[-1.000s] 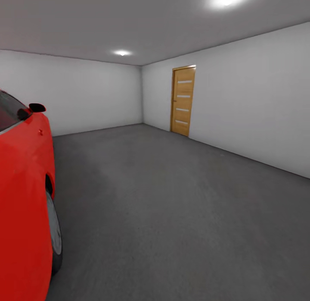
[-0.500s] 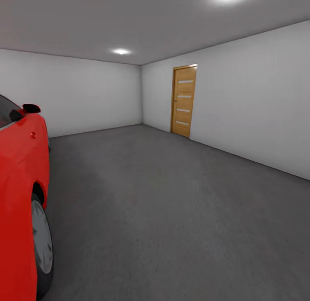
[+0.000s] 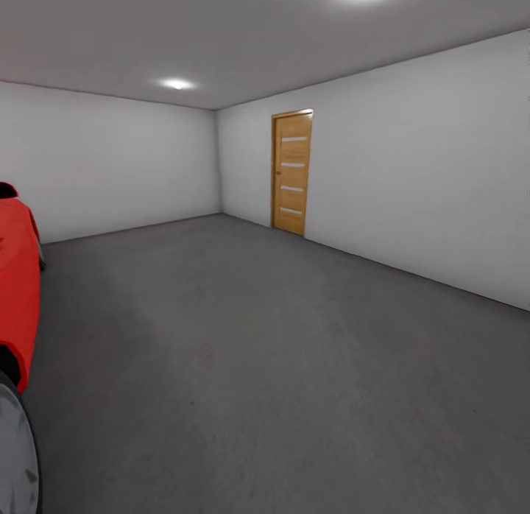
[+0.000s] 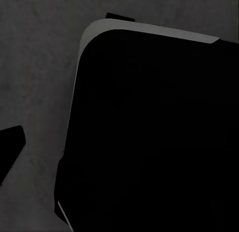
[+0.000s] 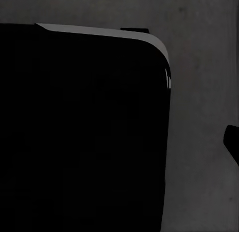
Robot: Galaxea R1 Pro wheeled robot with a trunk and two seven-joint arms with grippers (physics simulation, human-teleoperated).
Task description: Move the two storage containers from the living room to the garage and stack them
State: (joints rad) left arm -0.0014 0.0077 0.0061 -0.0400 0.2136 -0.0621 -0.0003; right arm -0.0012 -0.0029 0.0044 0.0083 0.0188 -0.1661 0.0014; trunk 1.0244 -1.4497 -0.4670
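So far the robot stands in the garage, red car [image 3: 16,278] beside it and a wooden door [image 3: 292,172] ahead, yet no storage container lies on the floor [image 3: 243,367], and I cannot tell either pincer's opening or any load.

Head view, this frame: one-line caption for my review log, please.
Garage interior: red car at the left edge, open grey concrete floor ahead, closed wooden door in the far right wall.
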